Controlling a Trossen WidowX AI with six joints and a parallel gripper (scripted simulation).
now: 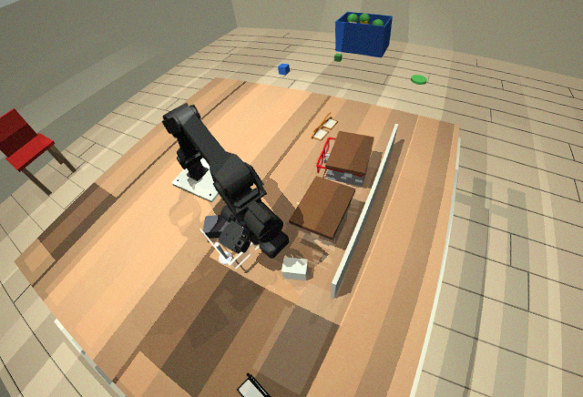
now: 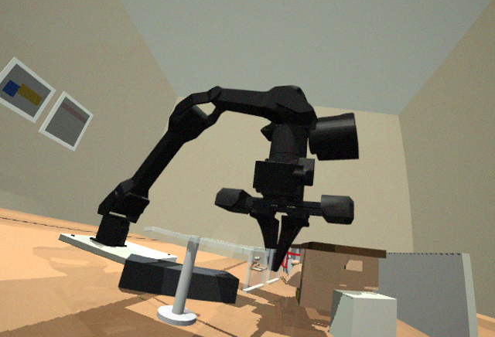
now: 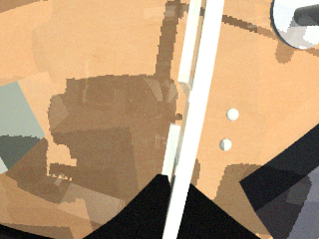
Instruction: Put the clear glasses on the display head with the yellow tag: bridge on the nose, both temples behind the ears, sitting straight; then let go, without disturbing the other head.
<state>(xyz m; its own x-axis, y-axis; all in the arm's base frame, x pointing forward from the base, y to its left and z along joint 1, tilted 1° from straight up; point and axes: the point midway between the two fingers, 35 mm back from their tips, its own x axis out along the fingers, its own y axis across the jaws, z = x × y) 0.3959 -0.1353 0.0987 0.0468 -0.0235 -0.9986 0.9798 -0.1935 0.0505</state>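
Observation:
My gripper (image 2: 274,257) (image 3: 167,185) is shut on the clear glasses (image 1: 209,238) (image 2: 223,244) (image 3: 199,100). It grips the front frame from above and holds them over the table, with a temple reaching left in the exterior view. The tan head (image 1: 322,207) (image 2: 319,281) has a brown top and a yellow tag (image 2: 298,294) low on its edge. It stands to the right of the glasses, apart from them. The other head (image 1: 351,152) stands behind it with red glasses (image 1: 323,155) at its front. The fingers are hidden in the top view.
A grey post on a round base (image 1: 225,258) (image 2: 175,315) stands close under the temple; contact is unclear. A dark block (image 1: 212,224) (image 2: 175,279) lies beside it. A pale block (image 1: 294,269) (image 2: 363,315) stands near the tagged head. A white panel (image 1: 367,214) runs behind both heads.

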